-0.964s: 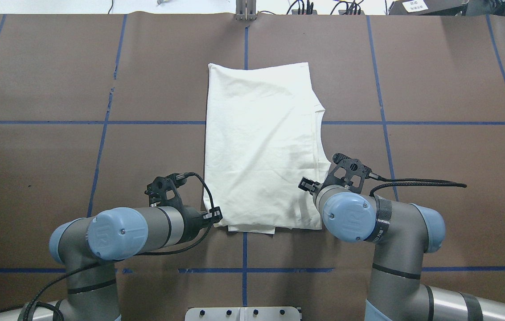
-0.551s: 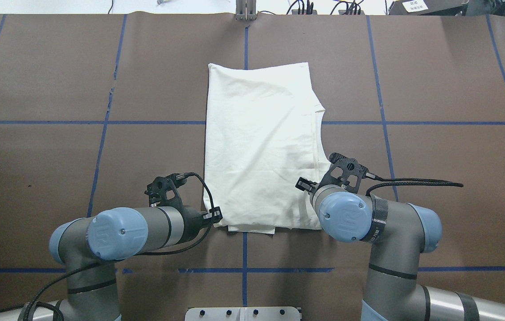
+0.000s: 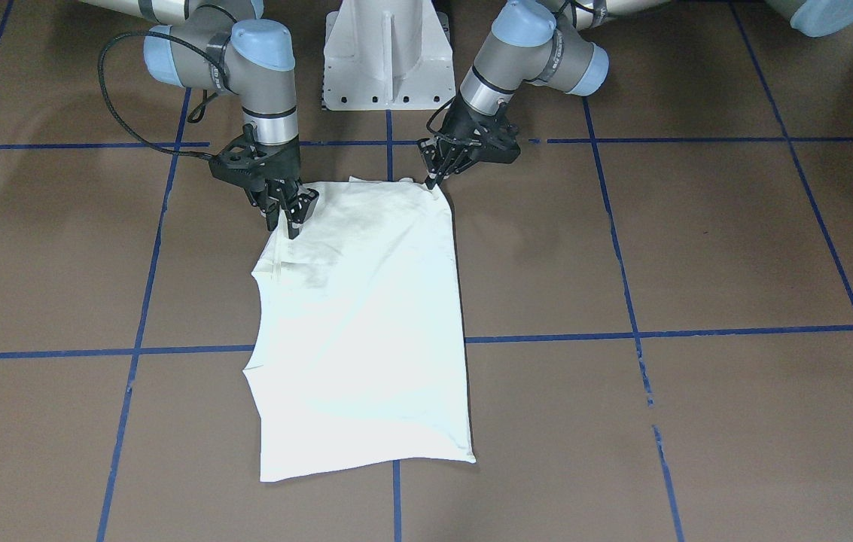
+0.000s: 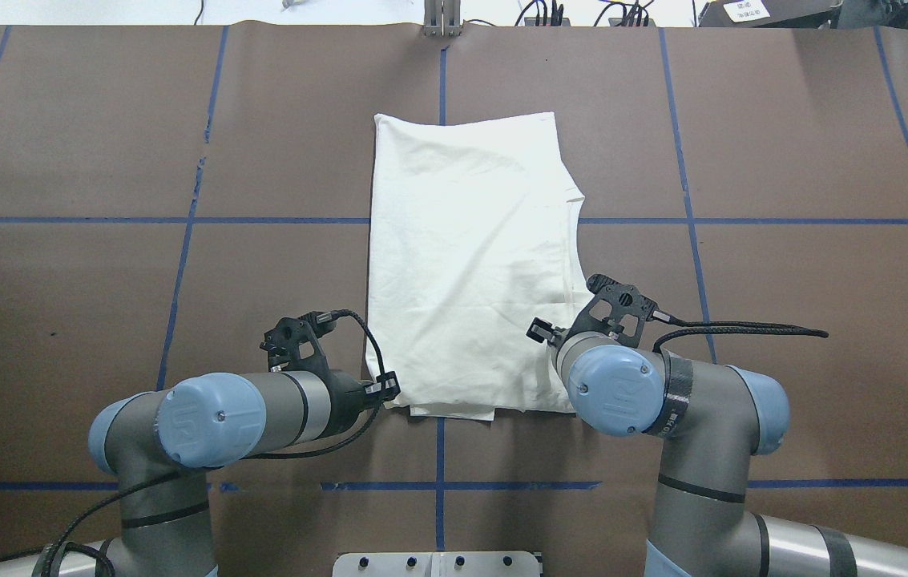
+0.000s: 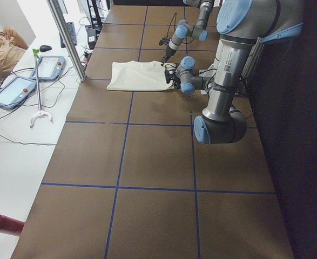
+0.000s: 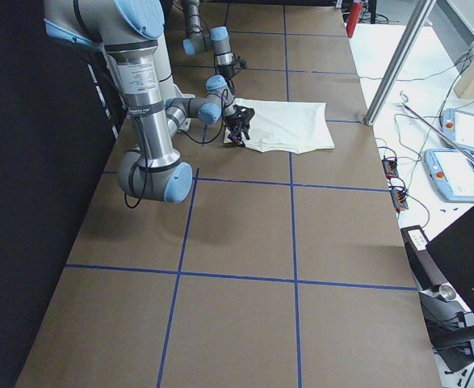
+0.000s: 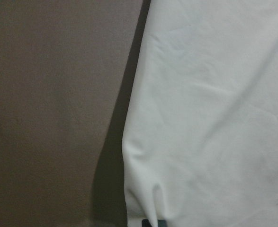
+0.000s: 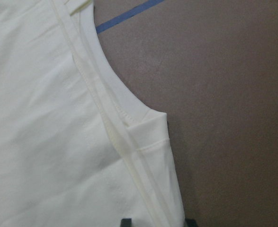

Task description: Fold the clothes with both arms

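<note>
**Cream T-shirt being gripped at two corners**

Front-facing view: the folded T-shirt [image 3: 366, 324] is being shown flat, plain side up, on the bench [image 3: 697, 248]. Its 1 o'clock corner is being pinched by the left gripper [image 3: 434, 178]; the right gripper [image 3: 289, 218] is being held on the 11 o'clock corner.

Right wrist view: its fingertips [image 8: 125, 221] are being held spread, astride the shirt's edge at 6 o'clock.

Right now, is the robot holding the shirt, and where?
The left hand seems to pinch a robot-side corner of the T-shirt; the right hand looks open over the other one.
</note>
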